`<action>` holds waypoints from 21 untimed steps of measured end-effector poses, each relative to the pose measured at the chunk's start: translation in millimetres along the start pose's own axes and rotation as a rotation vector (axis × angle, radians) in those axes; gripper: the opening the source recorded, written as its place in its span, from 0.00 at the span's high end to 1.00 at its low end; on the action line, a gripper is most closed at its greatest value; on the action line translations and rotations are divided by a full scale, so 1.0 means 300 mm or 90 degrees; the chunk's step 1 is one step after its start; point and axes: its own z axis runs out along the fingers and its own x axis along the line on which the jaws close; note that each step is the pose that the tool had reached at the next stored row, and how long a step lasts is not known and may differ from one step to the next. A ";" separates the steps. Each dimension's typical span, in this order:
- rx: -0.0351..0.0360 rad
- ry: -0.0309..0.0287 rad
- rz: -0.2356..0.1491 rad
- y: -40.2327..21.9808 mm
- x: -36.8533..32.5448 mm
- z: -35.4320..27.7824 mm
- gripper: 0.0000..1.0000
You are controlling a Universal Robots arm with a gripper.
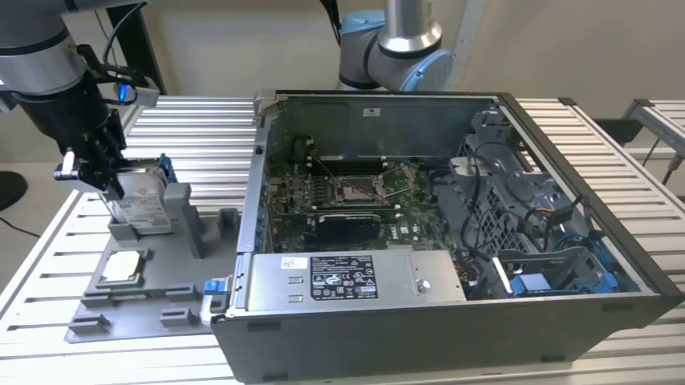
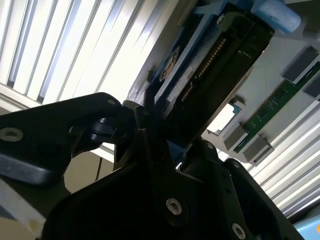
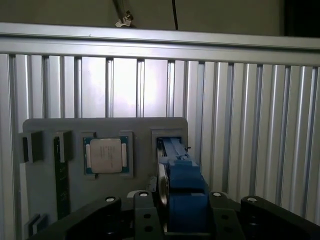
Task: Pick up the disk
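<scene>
Black two-finger gripper (image 3: 183,202) pinching the flat silver-metal, blue-framed disk (image 3: 181,172) by its upper edge; disk upright, long axis vertical, seated in grey plastic fixture (image 1: 150,309)

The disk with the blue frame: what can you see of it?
The disk is a flat silver-metal slab with a white label and a blue plastic frame round its edges. It stands on edge in a slot of the grey holder, at the exterior view's left. The gripper clamps its upper end from both sides.
</scene>
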 end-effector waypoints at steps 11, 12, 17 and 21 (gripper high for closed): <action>-0.0012 -0.0002 0.000 0.000 -0.003 -0.040 1.00; -0.0012 -0.0002 0.000 0.000 -0.003 -0.043 1.00; -0.0012 -0.0007 0.000 0.000 -0.005 -0.065 1.00; -0.0011 -0.0196 0.000 0.000 -0.005 -0.075 1.00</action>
